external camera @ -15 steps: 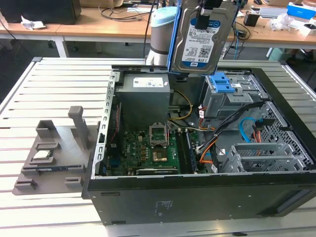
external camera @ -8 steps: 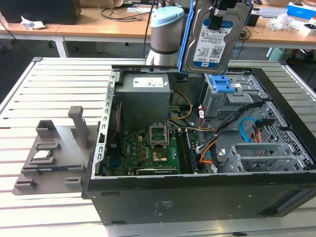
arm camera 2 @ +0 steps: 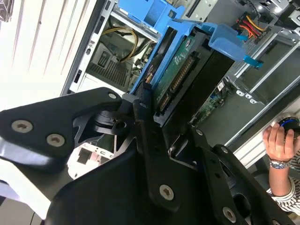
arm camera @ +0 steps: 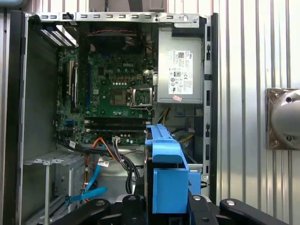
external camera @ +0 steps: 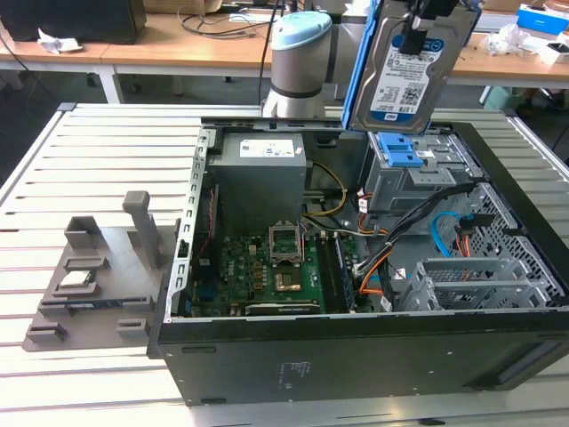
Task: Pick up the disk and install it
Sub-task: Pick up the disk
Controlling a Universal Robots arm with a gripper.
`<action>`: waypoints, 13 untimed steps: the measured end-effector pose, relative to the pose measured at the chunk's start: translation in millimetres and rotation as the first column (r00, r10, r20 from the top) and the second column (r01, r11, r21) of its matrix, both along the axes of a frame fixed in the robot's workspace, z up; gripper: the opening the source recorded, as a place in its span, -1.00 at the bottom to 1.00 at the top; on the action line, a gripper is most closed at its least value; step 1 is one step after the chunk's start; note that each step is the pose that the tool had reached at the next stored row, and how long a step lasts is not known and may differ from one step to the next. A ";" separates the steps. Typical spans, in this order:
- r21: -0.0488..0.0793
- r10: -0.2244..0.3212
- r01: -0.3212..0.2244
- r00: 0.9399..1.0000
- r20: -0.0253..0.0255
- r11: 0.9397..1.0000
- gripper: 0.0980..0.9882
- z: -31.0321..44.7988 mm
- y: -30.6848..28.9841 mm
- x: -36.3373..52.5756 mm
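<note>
The disk (external camera: 404, 76), a silver drive with a white-and-blue label and a blue plastic frame, hangs upright in the air over the back right of the open computer case (external camera: 356, 356). My gripper (external camera: 418, 31) is shut on its upper end. In the second wrist view the disk (arm camera 2: 176, 77) shows edge-on, green board side out, between the black fingers (arm camera 2: 143, 101). In the first wrist view its blue frame (arm camera: 166, 173) sits between the fingers (arm camera: 199, 208), above the case's cables. Right under the disk stands the grey drive cage (external camera: 391, 182) with its blue latch (external camera: 400, 151).
The case lies open on a slatted metal table (external camera: 107, 160), with the motherboard (external camera: 276, 267), power supply (external camera: 262, 169) and cables (external camera: 444, 231) inside. A grey parts fixture (external camera: 98, 276) sits at the exterior view's left. A person's hand (arm camera 2: 279, 140) rests beside the case.
</note>
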State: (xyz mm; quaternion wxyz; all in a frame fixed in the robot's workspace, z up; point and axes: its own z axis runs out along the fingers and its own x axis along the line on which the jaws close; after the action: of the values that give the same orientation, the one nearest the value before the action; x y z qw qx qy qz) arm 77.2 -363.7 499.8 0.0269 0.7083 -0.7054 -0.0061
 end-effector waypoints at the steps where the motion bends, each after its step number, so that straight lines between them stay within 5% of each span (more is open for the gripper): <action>1: 0.000 0.000 0.000 1.000 0.000 1.000 -0.41 0.0 0.0 1.6; 7: 0.000 0.000 0.000 1.000 0.000 1.000 -0.41 0.0 0.0 15.0; 13: 0.000 0.000 0.000 1.000 0.000 1.000 -0.41 -0.1 -0.1 15.8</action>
State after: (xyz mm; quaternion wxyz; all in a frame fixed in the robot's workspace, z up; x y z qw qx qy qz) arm 93.0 -363.8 499.7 0.0268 0.7082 -0.7054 -0.0061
